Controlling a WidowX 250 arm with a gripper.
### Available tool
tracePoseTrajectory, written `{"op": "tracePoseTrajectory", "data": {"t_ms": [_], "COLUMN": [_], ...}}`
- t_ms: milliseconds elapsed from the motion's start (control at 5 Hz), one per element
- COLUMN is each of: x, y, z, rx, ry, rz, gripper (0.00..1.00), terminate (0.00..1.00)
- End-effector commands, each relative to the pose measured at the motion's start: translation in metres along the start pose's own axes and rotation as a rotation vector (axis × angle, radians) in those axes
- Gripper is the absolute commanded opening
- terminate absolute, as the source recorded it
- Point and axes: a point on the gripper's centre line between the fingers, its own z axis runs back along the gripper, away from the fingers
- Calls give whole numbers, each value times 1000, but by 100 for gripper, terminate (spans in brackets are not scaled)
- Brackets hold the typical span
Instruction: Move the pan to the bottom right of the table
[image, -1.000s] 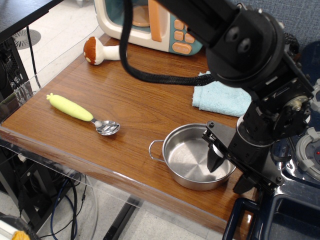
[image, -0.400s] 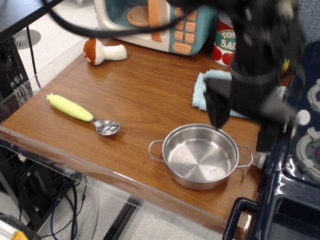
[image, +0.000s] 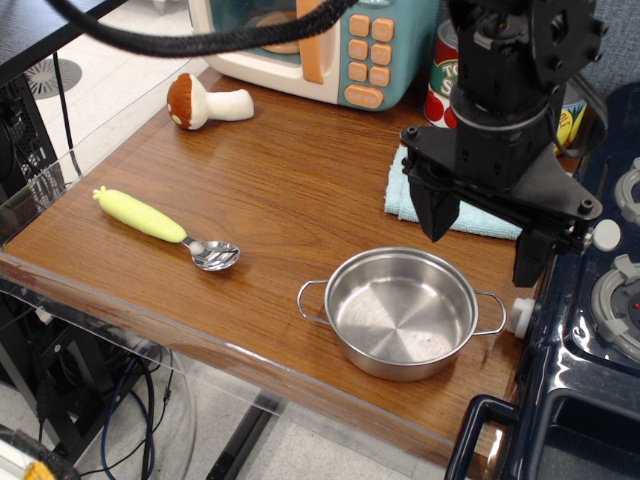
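The pan (image: 400, 313), a small shiny steel pot with two wire loop handles, sits on the brown wooden table (image: 270, 200) near its front right edge, beside the dark blue toy stove (image: 590, 380). It is empty. My gripper (image: 482, 238) hangs open above the pan's right rim, with one dark finger (image: 436, 210) left and the other finger (image: 530, 256) right. It holds nothing and is clear of the pan.
A spoon (image: 165, 227) with a yellow-green handle lies at the left. A toy mushroom (image: 205, 102) and a toy microwave (image: 330, 45) stand at the back. A light blue cloth (image: 470, 205) and a tomato sauce can (image: 445, 85) are behind my gripper.
My gripper let go of the pan's right rim and rose almost straight up. The pan stays where it was set down.
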Motion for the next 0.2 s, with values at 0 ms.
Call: {"op": "tracePoseTrajectory", "data": {"t_ms": [0], "x": [-1], "y": [7], "z": [15], "rx": [-7], "ry": [-48], "rz": [-6], "gripper": [100], "terminate": [100]}}
